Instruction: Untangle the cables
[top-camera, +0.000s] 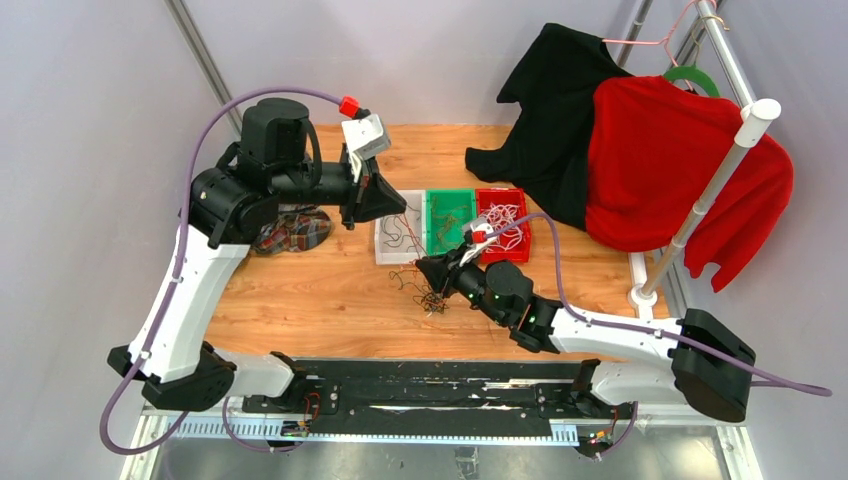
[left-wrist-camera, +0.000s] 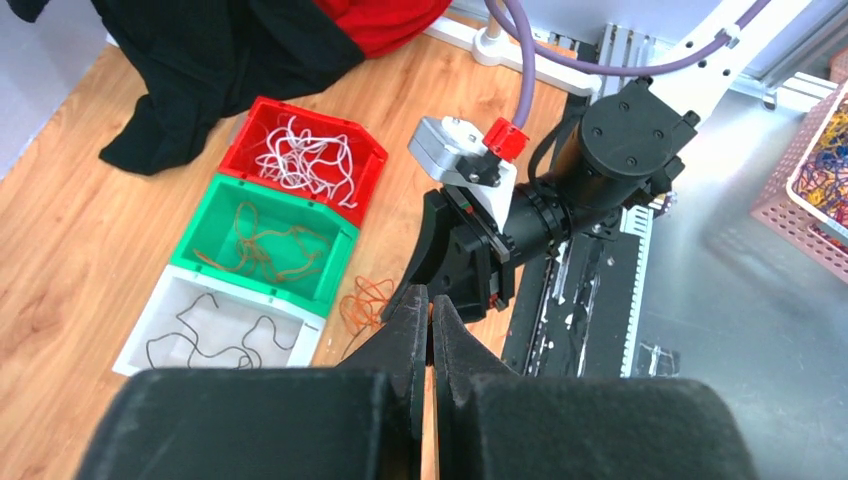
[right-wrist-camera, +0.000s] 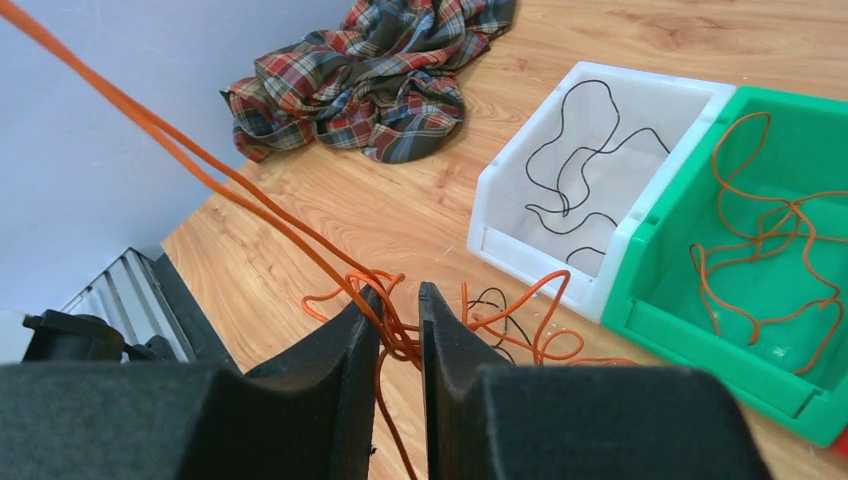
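Note:
A small tangle of orange and black cables (top-camera: 428, 295) hangs over the wooden table in front of three bins; it also shows in the left wrist view (left-wrist-camera: 365, 303) and the right wrist view (right-wrist-camera: 500, 325). My right gripper (right-wrist-camera: 400, 295) sits low at the tangle (top-camera: 425, 268), its jaws narrowly apart around a bunch of orange strands. Two taut orange strands (right-wrist-camera: 200, 170) run up from it and out of view. My left gripper (left-wrist-camera: 431, 305) hangs raised above (top-camera: 378, 205), shut, with a speck of orange between its tips.
A white bin (top-camera: 382, 250) holds black cable, a green bin (top-camera: 468, 195) orange cable, a red bin (top-camera: 482, 200) white cable. A plaid cloth (top-camera: 292, 228) lies left. Black (top-camera: 555, 110) and red garments (top-camera: 670, 170) hang on a rack at right. A pink basket (left-wrist-camera: 815, 160) stands off the table.

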